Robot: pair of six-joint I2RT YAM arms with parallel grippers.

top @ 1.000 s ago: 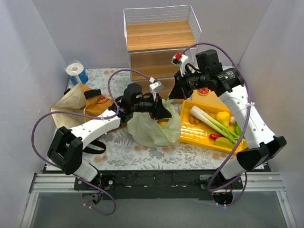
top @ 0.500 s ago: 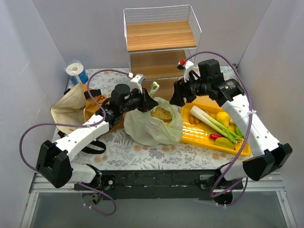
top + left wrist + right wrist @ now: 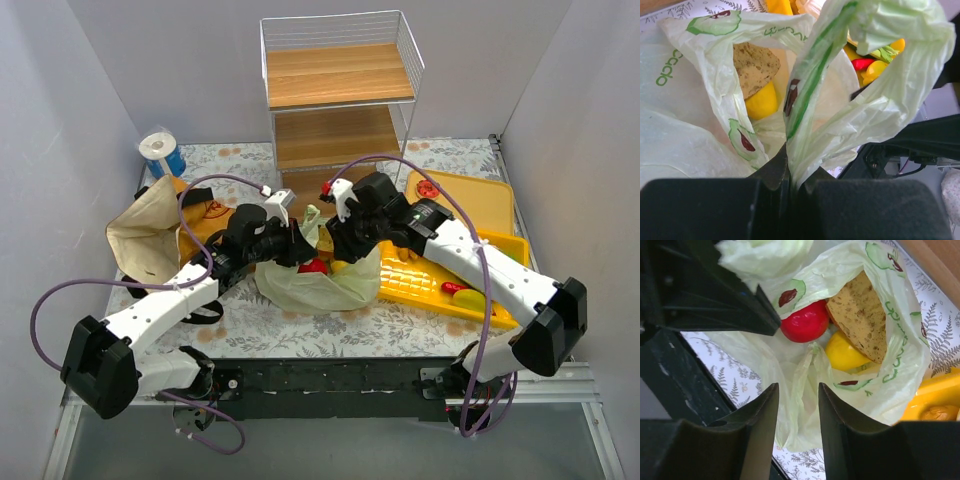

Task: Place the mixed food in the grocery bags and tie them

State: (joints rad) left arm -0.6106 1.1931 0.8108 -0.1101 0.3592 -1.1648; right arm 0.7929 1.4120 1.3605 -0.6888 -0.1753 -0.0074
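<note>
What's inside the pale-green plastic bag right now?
A red tomato, a yellow lemon and a tan speckled potato show in the plastic bag. Anything beneath them is covered by its folds.

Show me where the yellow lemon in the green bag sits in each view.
Top external: lemon at centre, in the green bag, right of the tomato.
Left wrist: lemon left of centre, under the potato.
Right wrist: lemon right of centre, under the potato.
Shared landmark: the green bag around it.

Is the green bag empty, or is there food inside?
Food inside. The right wrist view looks into the open bag and shows a tomato, a lemon and a tan piece.
</note>
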